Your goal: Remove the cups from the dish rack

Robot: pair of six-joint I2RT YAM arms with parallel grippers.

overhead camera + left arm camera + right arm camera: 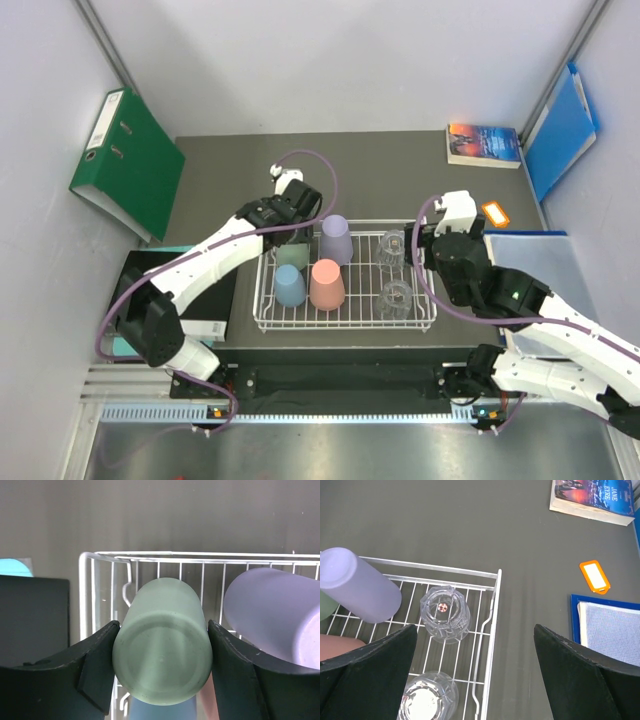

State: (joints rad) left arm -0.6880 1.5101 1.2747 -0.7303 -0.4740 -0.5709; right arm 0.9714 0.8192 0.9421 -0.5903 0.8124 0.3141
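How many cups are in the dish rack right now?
6. Green cup in the left pincer, lilac cup beside it, blue cup and salmon cup nearer the arms, two clear glasses at the right end. None seem hidden.

Only thing I can actually read is on the paperback book [592, 500] lying on the table. The right wrist view catches "JANE EYRE" in pale capitals near the cover's right edge, and the finer print beside it is too blurry. The green binder [128, 163] has a white spine label, way too small to make out. The orange key tag [595, 576] has a white insert, with no writing I can tell.
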